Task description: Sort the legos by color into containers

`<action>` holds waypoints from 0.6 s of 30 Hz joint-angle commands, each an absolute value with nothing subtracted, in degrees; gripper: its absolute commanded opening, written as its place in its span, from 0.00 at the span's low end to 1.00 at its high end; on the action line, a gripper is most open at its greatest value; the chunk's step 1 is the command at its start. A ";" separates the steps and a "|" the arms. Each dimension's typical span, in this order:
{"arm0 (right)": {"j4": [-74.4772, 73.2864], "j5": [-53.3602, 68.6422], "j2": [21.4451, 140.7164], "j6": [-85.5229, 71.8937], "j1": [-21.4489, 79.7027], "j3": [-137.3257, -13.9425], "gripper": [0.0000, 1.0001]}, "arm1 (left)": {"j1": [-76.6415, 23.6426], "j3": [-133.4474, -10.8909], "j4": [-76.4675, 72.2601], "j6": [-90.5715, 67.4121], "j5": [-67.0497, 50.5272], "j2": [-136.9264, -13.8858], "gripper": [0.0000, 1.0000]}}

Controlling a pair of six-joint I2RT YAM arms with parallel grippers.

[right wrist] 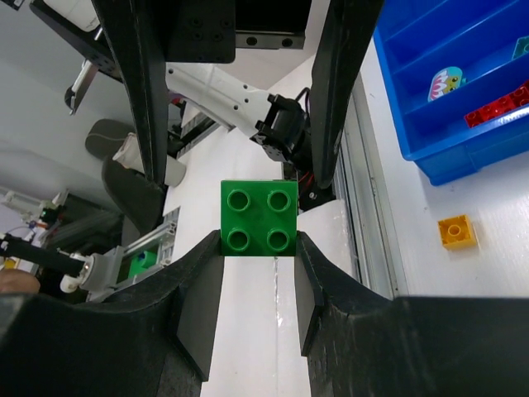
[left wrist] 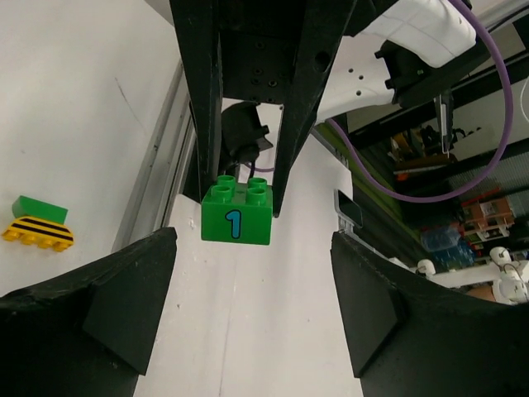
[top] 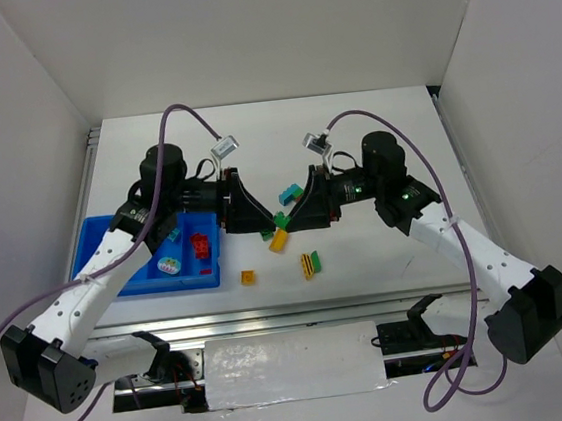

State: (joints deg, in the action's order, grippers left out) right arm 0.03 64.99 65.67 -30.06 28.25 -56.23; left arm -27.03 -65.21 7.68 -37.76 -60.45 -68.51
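Note:
My right gripper (right wrist: 259, 248) is shut on a green brick (right wrist: 259, 218) and holds it above the table's middle (top: 280, 220). The brick's side shows a blue "1" in the left wrist view (left wrist: 237, 217). My left gripper (left wrist: 252, 306) faces it, open wide and empty, with the brick just beyond its fingertips. The blue tray (top: 98, 240) lies at the left and holds red bricks (top: 200, 245), a teal piece (top: 174, 236) and the pale multicoloured piece (top: 169, 265). Its corner also shows in the right wrist view (right wrist: 463, 149).
Loose on the table are a teal brick (top: 287, 194), an orange brick (top: 279, 239), a small yellow brick (top: 248, 276) and a yellow striped brick with a green one (top: 311, 264). White walls enclose the table on three sides.

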 commanded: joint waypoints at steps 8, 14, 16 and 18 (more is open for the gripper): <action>4.04 66.09 64.25 -31.73 29.79 -55.99 0.00 | -29.97 -68.20 5.89 -36.65 -60.47 -69.08 0.76; 3.08 65.22 64.25 -31.03 30.76 -55.90 0.00 | -30.15 -68.64 5.62 -36.91 -60.65 -69.43 0.48; 2.64 64.95 64.34 -30.76 31.11 -55.99 0.00 | -30.23 -68.99 5.45 -37.00 -60.64 -69.52 0.37; 2.90 64.86 64.07 -30.85 31.20 -55.64 0.00 | -30.32 -69.78 6.50 -36.22 -60.30 -69.78 0.17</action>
State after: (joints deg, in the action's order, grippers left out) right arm 1.74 65.19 65.25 -31.68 30.20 -55.99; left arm -29.80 -66.15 9.04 -37.36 -59.72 -69.32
